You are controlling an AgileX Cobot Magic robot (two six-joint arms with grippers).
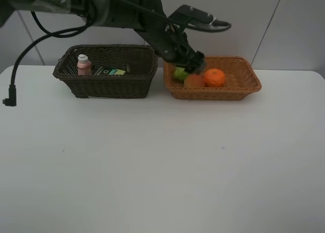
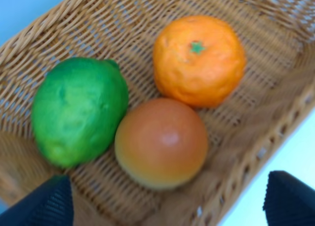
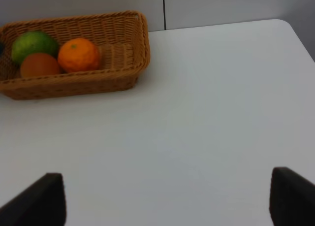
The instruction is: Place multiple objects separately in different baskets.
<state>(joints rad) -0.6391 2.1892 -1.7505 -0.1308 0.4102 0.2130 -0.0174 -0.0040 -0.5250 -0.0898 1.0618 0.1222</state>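
Hovering wide open and empty over the tan basket [image 1: 244, 88]: left gripper [image 2: 167, 199]. Sitting bunched inside: lime [image 2: 78, 110], tangerine [image 2: 199, 58], reddish fruit [image 2: 161, 142]. Probably light, firm, smooth; gripping across the middle. Right gripper [image 3: 167, 199] idling open, empty.

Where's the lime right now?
In the exterior high view the lime lies at the left end of the light basket, touching the red-orange fruit, under the left gripper.

Left gripper [image 2: 167, 204] spread wide above the light basket [image 2: 256, 137]: lime [image 2: 78, 110], tangerine [image 2: 199, 58], red-orange fruit [image 2: 162, 142] clustered, touching.
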